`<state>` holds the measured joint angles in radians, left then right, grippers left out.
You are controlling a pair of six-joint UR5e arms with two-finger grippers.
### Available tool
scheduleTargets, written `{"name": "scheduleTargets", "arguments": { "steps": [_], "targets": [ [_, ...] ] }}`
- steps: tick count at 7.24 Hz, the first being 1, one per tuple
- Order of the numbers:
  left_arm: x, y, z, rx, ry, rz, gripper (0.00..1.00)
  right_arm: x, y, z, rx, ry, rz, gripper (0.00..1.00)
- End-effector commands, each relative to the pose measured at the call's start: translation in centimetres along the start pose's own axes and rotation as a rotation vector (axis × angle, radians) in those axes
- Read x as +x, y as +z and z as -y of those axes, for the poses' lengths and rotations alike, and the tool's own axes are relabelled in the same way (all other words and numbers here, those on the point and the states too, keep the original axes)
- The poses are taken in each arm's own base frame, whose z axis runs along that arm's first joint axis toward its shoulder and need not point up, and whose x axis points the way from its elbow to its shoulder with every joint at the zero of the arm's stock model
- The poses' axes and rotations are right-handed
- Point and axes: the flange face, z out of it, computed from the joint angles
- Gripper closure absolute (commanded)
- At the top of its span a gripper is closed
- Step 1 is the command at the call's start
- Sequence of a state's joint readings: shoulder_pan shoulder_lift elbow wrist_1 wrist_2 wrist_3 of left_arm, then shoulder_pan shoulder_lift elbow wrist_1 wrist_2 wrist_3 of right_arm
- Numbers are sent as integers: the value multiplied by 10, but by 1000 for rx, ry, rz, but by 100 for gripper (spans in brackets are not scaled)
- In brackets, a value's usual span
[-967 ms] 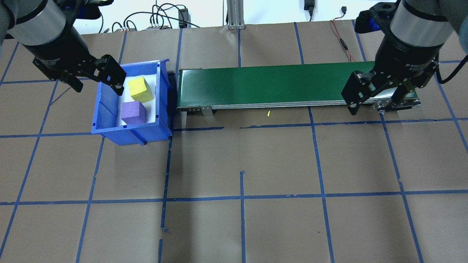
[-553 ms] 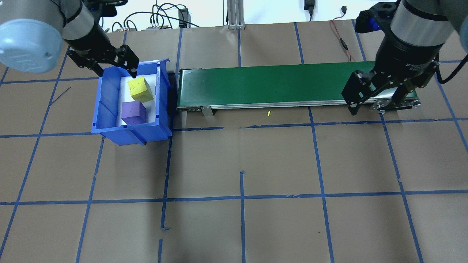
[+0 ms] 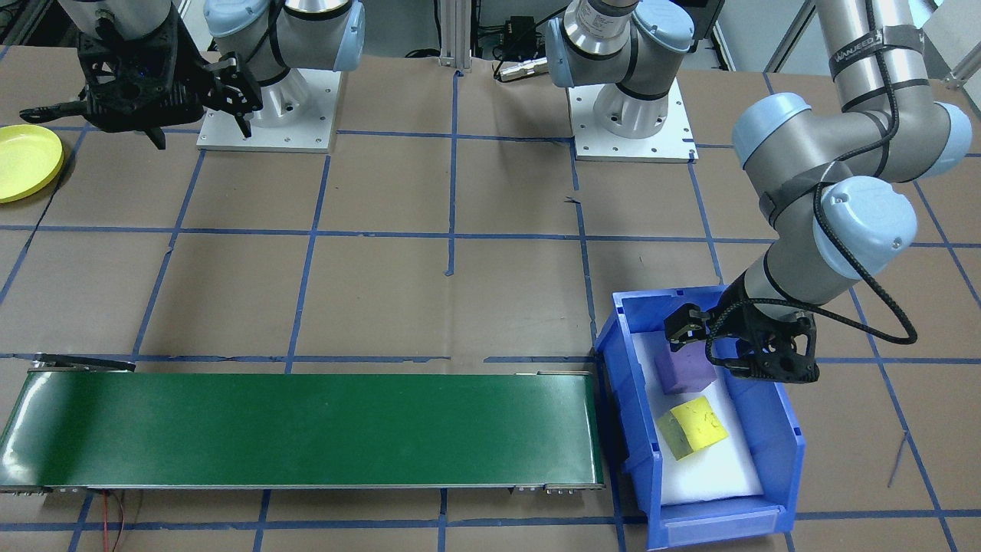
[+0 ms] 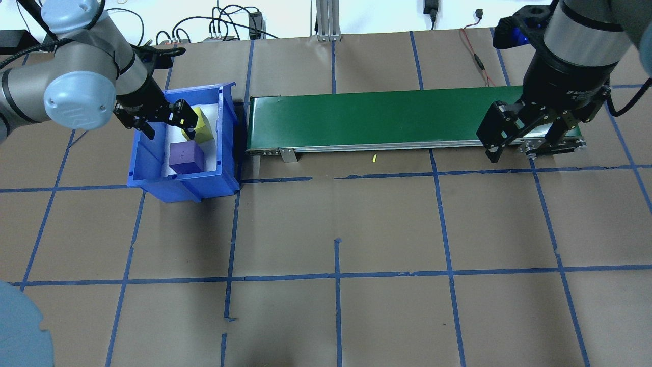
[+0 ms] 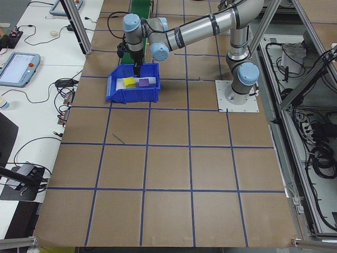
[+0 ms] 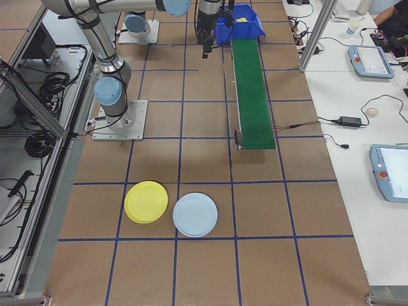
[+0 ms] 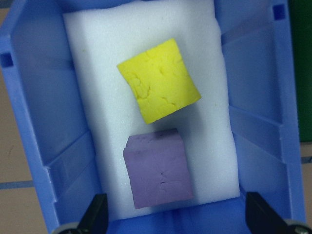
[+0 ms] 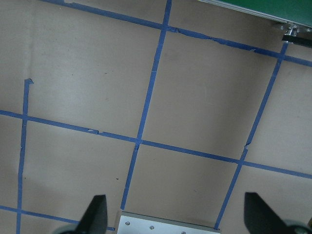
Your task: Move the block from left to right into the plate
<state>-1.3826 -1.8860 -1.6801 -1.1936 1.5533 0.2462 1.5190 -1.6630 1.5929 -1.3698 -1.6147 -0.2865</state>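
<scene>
A yellow block (image 4: 202, 127) (image 7: 158, 80) and a purple block (image 4: 186, 157) (image 7: 158, 168) lie on white foam inside a blue bin (image 4: 153, 179) (image 3: 789, 441) at the conveyor's left end. My left gripper (image 4: 165, 123) (image 3: 736, 345) hovers open over the bin, above the blocks, touching neither. In the left wrist view its fingertips (image 7: 95, 217) frame the bin end nearest the purple block. My right gripper (image 4: 524, 140) (image 3: 138, 115) hangs open and holds nothing above bare table in front of the conveyor. The yellow plate (image 3: 27, 161) (image 6: 146, 201) rests on the table on my right side.
A green conveyor belt (image 4: 382, 120) (image 3: 306, 429) runs from the bin toward my right side. A light blue plate (image 6: 195, 214) sits beside the yellow one. Cables lie past the table's far edge. Brown paper with a blue tape grid covers the table.
My left arm swung in from the bin's left and back edge, bringing its open gripper over the bin's inside. The right arm has stayed still.
</scene>
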Motion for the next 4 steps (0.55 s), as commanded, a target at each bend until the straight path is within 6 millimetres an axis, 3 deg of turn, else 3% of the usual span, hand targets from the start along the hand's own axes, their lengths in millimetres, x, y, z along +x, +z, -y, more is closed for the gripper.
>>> {"name": "scheduleTargets", "arguments": {
  "steps": [1, 3, 4],
  "targets": [
    [-7, 22, 1, 12, -12, 3, 0, 0, 0, 0, -1, -2, 1, 0],
    [-6, 56, 0, -12, -12, -4, 0, 0, -1, 0, 3, 0, 2, 0],
    [-8, 70, 1, -12, -14, -1, 26, 1, 0, 0, 1, 0, 2, 0]
  ]
}}
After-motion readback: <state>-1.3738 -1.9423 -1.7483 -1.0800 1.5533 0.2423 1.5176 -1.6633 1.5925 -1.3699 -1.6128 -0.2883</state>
